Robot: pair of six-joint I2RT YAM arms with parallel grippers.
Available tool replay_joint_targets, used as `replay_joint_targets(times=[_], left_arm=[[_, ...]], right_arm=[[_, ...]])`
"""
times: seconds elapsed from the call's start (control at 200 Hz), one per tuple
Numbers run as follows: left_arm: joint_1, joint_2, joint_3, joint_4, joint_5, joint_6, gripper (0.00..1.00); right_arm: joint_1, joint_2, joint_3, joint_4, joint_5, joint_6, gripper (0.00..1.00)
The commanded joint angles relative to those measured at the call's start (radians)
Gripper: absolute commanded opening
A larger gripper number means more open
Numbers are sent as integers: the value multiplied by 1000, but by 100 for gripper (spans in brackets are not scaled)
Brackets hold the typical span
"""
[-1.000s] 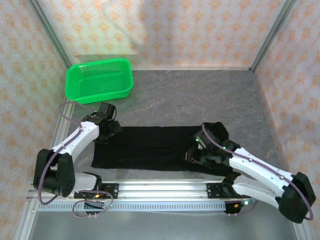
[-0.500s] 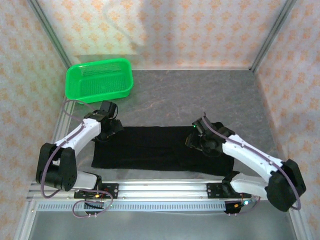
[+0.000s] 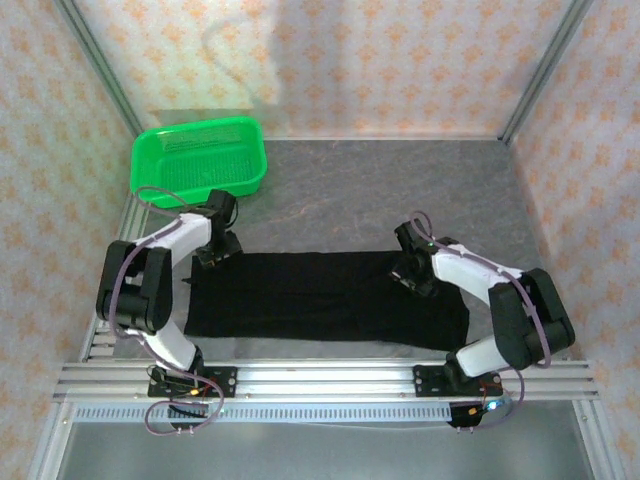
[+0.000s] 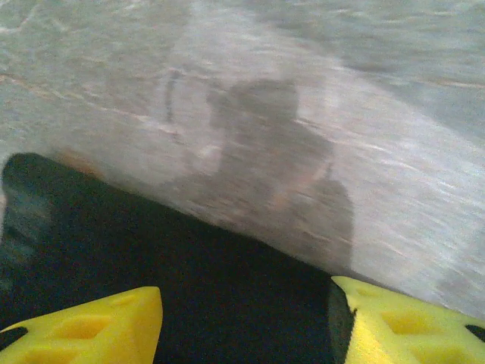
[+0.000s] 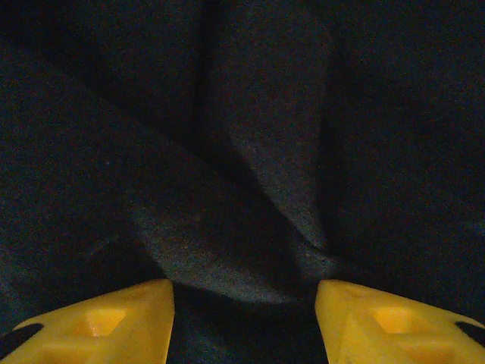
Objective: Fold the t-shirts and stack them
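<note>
Black trousers lie spread flat on the bench [image 3: 400,190], near the front edge, between my two arms. My left claw [image 3: 215,252] sits at their far left corner, fingers [image 4: 91,326] parted, gripping nothing, cloth edge beneath. My right claw [image 3: 408,272] is over the far right part, released, fingers [image 5: 98,322] parted astride a raised crease. Green basket [image 3: 200,192] stands far left, apart from the trousers.

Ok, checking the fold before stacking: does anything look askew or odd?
The trousers lie flat except near their right end, where a ridge of cloth puckers under the open right gripper. Nothing spilled or damaged.
</note>
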Motion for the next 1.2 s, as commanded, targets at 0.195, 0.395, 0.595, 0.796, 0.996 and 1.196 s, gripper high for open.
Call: replay_joint_targets(times=[0.195, 0.395, 0.595, 0.796, 0.996, 1.196], left_arm=[[132, 86, 31, -13, -79, 76, 60], [159, 79, 50, -18, -107, 99, 60], [165, 32, 68, -18, -96, 108, 61], [164, -103, 89, -90, -110, 93, 62], [117, -276, 112, -94, 12, 76, 63], [-1, -189, 208, -130, 123, 185, 63]], right_arm=[[-51, 129, 33, 28, 98, 7, 54], [-66, 199, 146, -10, 151, -22, 54], [-131, 340, 302, -30, 184, -113, 54], [-142, 427, 478, 0, 191, -225, 57], [-127, 258, 499, 136, 70, -300, 64], [-126, 104, 467, -48, 19, -240, 67]])
